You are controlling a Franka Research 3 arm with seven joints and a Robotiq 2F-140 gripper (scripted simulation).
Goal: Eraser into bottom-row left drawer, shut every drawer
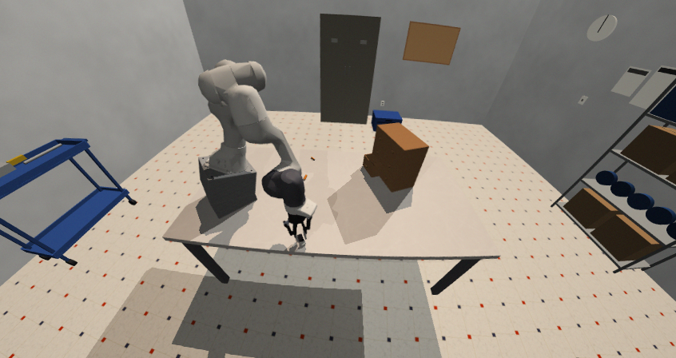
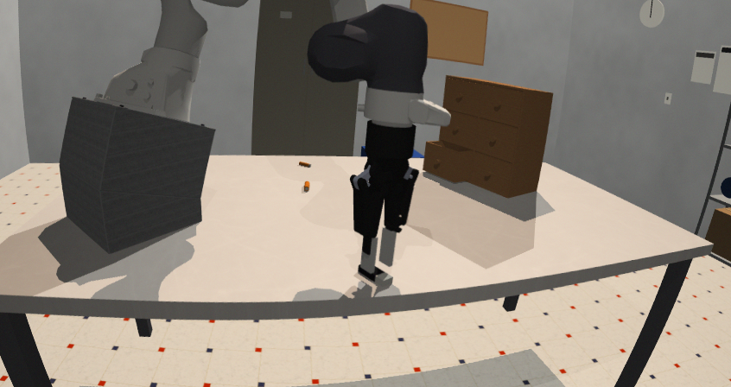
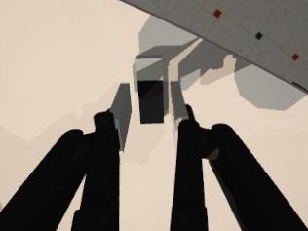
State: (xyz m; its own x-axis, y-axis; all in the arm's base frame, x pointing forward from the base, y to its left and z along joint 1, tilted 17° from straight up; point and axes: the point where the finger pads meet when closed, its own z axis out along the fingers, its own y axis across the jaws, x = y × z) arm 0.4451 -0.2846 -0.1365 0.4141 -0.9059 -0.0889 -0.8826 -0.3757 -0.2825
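The eraser [image 1: 300,238] [image 2: 382,277] [image 3: 151,102], with a black sleeve and a whitish end, lies on the table near its front edge. My gripper [image 1: 298,235] [image 2: 377,263] [image 3: 150,96] points down, partly open. In the wrist view its fingertips stand on either side of the eraser's black part, with a gap on each side. The brown chest [image 1: 405,164] [image 2: 526,149] stands upright at the back right. Its bottom left drawer [image 1: 371,165] [image 2: 443,162] is pulled out; its other drawers look shut. The inside of the open drawer is mostly hidden.
Two small orange-and-dark pieces lie on the table behind the gripper, one nearer [image 1: 304,177] [image 2: 306,186] and one farther back [image 1: 312,158] [image 2: 304,164]. The dark robot base block [image 1: 231,190] [image 2: 137,180] stands at the left. The table's front edge [image 2: 230,309] is close to the eraser.
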